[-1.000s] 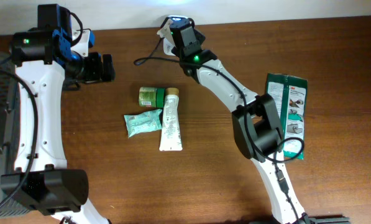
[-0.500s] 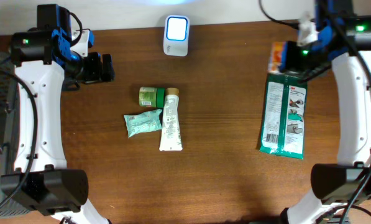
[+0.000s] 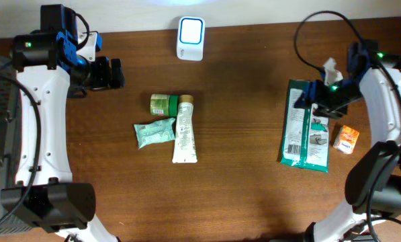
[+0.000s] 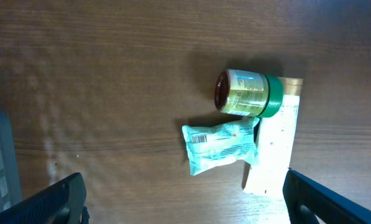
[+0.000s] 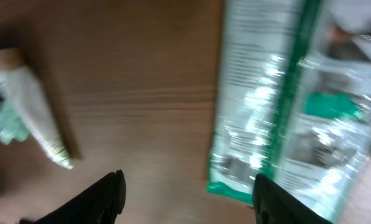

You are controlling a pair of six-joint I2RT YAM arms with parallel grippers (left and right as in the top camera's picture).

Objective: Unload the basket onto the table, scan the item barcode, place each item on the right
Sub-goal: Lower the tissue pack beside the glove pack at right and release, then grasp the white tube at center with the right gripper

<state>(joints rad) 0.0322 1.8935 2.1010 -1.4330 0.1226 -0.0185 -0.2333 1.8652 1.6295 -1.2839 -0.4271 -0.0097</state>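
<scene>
Seemingly between scans, right gripper (image 5: 188, 196) and left gripper (image 4: 185, 202) hang spread, empty; next probably means grasping the tube (image 3: 185, 131) for the far scanner (image 3: 191, 30).

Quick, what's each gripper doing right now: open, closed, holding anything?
Left gripper: open, holding nothing.
Right gripper: open, nothing between its fingers.
</scene>
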